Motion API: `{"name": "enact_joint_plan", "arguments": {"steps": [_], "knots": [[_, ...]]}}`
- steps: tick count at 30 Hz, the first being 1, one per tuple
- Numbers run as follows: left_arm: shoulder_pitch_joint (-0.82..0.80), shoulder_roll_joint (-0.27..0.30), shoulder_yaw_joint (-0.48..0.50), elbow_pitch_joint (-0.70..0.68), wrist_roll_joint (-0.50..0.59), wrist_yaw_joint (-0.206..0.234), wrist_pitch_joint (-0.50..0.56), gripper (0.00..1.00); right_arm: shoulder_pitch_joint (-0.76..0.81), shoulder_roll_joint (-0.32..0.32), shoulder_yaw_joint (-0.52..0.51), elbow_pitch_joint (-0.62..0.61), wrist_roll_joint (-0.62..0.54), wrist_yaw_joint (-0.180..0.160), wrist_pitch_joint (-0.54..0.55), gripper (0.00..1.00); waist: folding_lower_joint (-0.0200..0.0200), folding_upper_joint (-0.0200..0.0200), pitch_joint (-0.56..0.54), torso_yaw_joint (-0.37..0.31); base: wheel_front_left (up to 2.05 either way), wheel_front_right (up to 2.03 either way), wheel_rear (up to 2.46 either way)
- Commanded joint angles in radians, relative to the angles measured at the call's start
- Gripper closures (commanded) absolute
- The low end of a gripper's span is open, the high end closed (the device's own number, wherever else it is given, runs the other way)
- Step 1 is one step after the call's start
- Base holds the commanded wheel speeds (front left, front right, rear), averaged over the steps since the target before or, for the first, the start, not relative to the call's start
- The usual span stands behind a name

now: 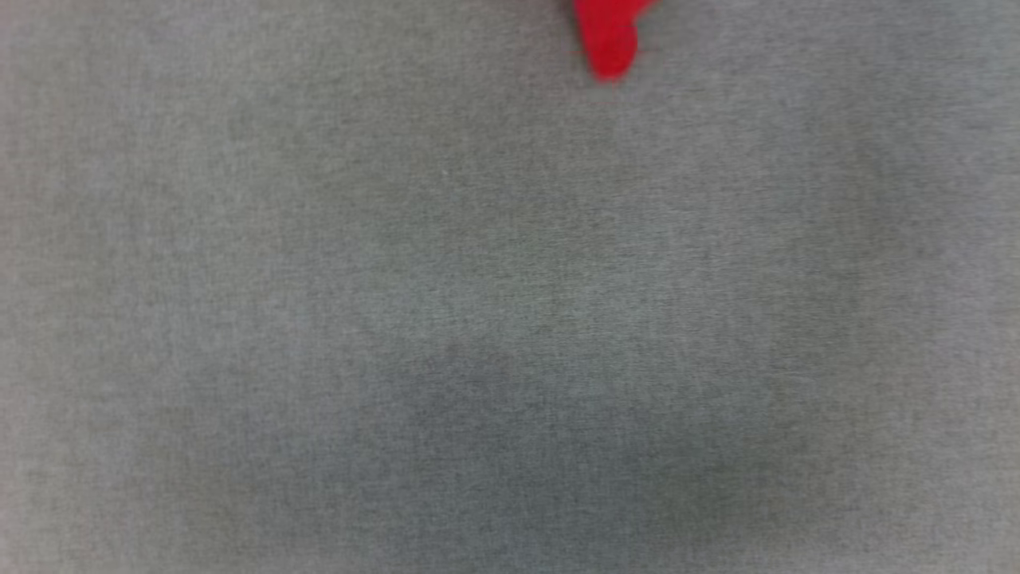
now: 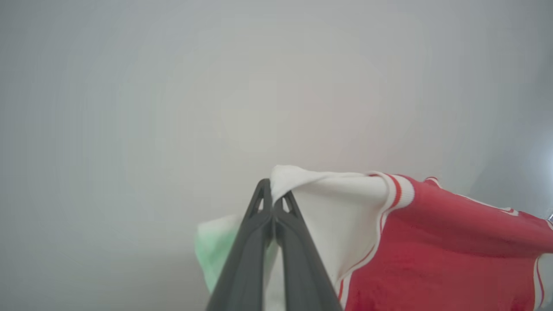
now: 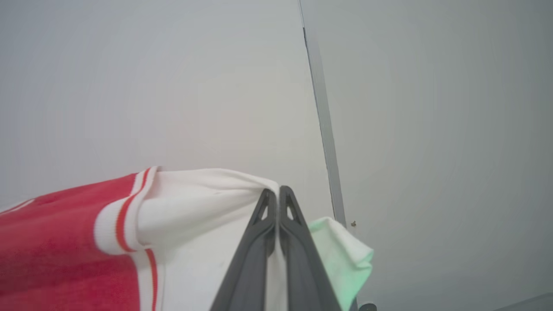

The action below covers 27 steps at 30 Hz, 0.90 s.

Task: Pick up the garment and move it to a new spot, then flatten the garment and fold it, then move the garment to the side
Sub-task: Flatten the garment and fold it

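While the left gripper point(image 2: 274, 190) clenches one white sleeve point(image 2: 337, 194) and the right gripper point(image 3: 277, 190) the other, the shirt point(image 2: 432, 242) hangs stretched in the air between them, so only the pick-up looks done: placing, flattening, folding, shifting aside remain.

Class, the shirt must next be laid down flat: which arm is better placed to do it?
Neither left nor right alone: the left gripper and right gripper each pinch a white sleeve of the garment, so both should probably lower together.
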Motion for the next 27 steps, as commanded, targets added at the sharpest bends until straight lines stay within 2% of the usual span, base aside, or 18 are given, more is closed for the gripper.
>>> {"name": "enact_joint_plan", "arguments": {"steps": [1, 3, 5, 8, 12, 17, 21, 27], "knots": [[-0.019, 0.017, 0.012, 0.025, 0.017, 0.004, -0.011, 1.00, -0.023, -0.016, -0.024, 0.008, -0.013, -0.004, -0.012, 1.00, 0.0000, -0.0001, 0.014, 0.014, 0.00, 0.00, 0.00], [-0.084, 0.004, 0.046, 0.058, 0.055, 0.004, -0.016, 1.00, -0.085, -0.009, -0.069, 0.037, -0.046, -0.005, -0.040, 1.00, 0.0000, -0.0001, 0.017, 0.017, 0.00, 0.00, 0.00], [-0.125, -0.007, 0.128, 0.067, 0.078, 0.004, -0.016, 1.00, -0.135, 0.000, -0.099, 0.062, -0.080, -0.006, -0.061, 1.00, 0.0000, -0.0001, 0.021, 0.019, 0.00, 0.00, 0.00], [-0.057, -0.043, 0.163, 0.045, 0.072, 0.004, -0.013, 1.00, -0.162, 0.017, -0.104, 0.104, -0.120, -0.005, -0.076, 1.00, 0.0000, -0.0001, -0.002, 0.026, 0.00, 0.00, 0.00], [0.046, -0.019, 0.159, -0.047, 0.030, 0.003, 0.002, 1.00, -0.127, 0.019, -0.057, 0.146, -0.135, -0.004, -0.083, 1.00, 0.0000, -0.0001, -0.033, 0.029, 0.00, 0.00, 0.00], [0.259, 0.043, 0.150, -0.228, -0.060, 0.003, 0.036, 1.00, -0.007, 0.014, 0.040, 0.149, -0.048, -0.004, -0.060, 1.00, 0.0000, -0.0001, -0.072, 0.034, 0.00, 0.00, 0.00], [0.454, 0.103, 0.128, -0.395, -0.105, 0.003, 0.044, 1.00, 0.165, -0.011, 0.171, 0.056, 0.078, -0.004, -0.006, 1.00, 0.0000, -0.0001, -0.109, 0.039, 0.00, 0.00, 0.00], [0.723, 0.182, 0.106, -0.603, -0.129, 0.003, 0.008, 1.00, 0.522, -0.122, 0.317, -0.259, 0.329, -0.003, 0.143, 1.00, 0.0000, -0.0001, -0.172, 0.038, 0.00, 0.00, 0.00]]}}
